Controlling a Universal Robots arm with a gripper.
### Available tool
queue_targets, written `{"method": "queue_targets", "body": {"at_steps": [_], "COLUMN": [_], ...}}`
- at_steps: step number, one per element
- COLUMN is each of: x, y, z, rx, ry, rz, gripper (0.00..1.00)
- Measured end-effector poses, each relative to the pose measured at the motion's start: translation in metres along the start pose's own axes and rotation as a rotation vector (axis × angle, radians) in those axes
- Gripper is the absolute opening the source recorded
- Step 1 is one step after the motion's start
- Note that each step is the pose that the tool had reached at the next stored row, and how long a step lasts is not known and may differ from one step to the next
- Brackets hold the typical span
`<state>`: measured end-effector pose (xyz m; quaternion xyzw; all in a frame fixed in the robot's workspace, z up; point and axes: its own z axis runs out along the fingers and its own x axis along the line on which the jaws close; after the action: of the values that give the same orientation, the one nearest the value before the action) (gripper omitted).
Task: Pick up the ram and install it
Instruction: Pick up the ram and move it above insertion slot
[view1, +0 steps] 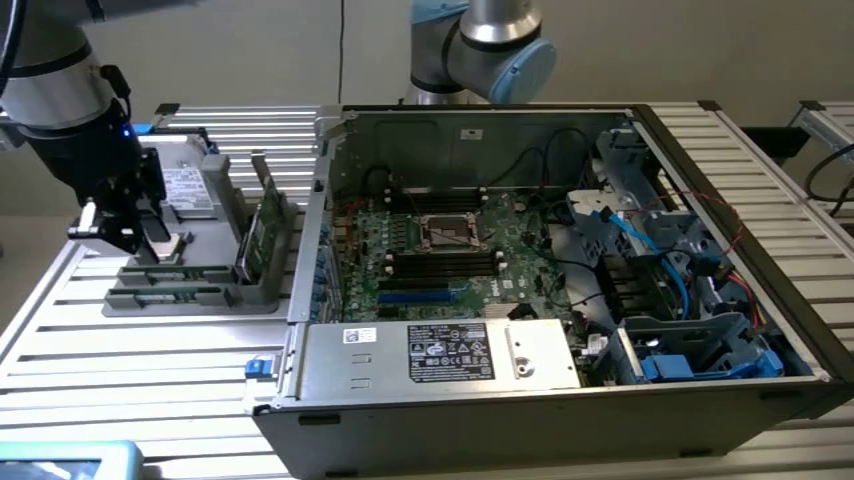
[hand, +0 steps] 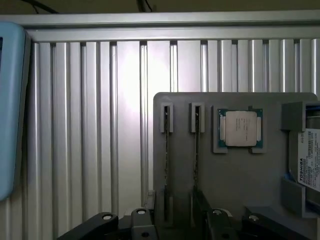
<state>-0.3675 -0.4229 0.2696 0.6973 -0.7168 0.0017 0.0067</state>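
Ram (view1: 267, 218) stands on edge in the grey holder (view1: 200, 292) on the table (view1: 120, 350), long axis running left-to-right. Claw (view1: 138, 245) hovers over the holder's other end, part open and empty.

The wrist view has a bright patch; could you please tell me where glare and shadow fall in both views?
Wrist view: glare washes the slatted table beside the grey holder. Exterior view: the open computer case is shaded inside, while the slats around it gleam.
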Motion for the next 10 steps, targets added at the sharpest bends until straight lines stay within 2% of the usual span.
{"method": "queue_targets", "body": {"at_steps": [10], "x": [0.0], "y": [-0.0002], "z": [0.0182], "rx": [0.0001], "ry": [0.0001], "rz": [-0.006], "gripper": [0.42]}}
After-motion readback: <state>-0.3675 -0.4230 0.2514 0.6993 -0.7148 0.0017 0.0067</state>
